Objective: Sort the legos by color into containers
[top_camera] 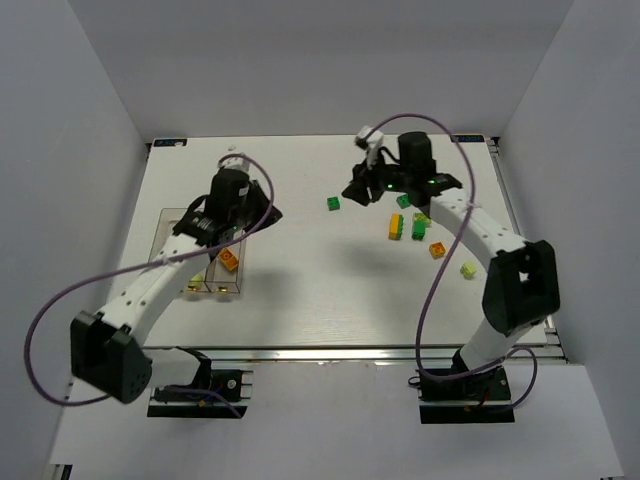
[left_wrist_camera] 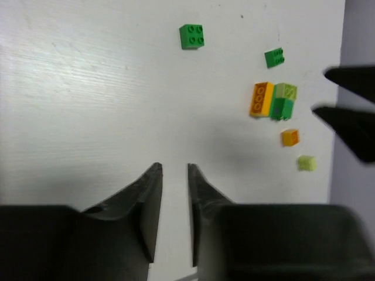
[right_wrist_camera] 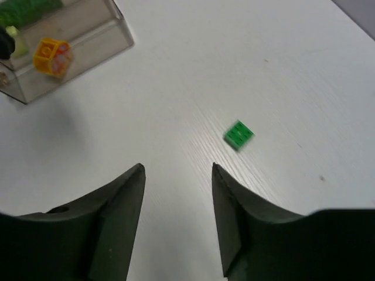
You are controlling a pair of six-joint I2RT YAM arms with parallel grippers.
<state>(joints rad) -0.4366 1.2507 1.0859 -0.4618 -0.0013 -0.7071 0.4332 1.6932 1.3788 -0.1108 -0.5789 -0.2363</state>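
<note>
Loose legos lie on the right of the table: a dark green one, another green, an orange-yellow one, a green and pale pair, an orange one and a pale one. The clear containers stand at the left, with an orange brick inside. My left gripper hovers by the containers, its jaws a narrow gap apart and empty. My right gripper is open and empty over bare table, short of the dark green brick.
The right wrist view shows the containers' corner with an orange brick and green ones inside. White walls close in the table on three sides. The right arm's dark fingers show at the left wrist view's right edge.
</note>
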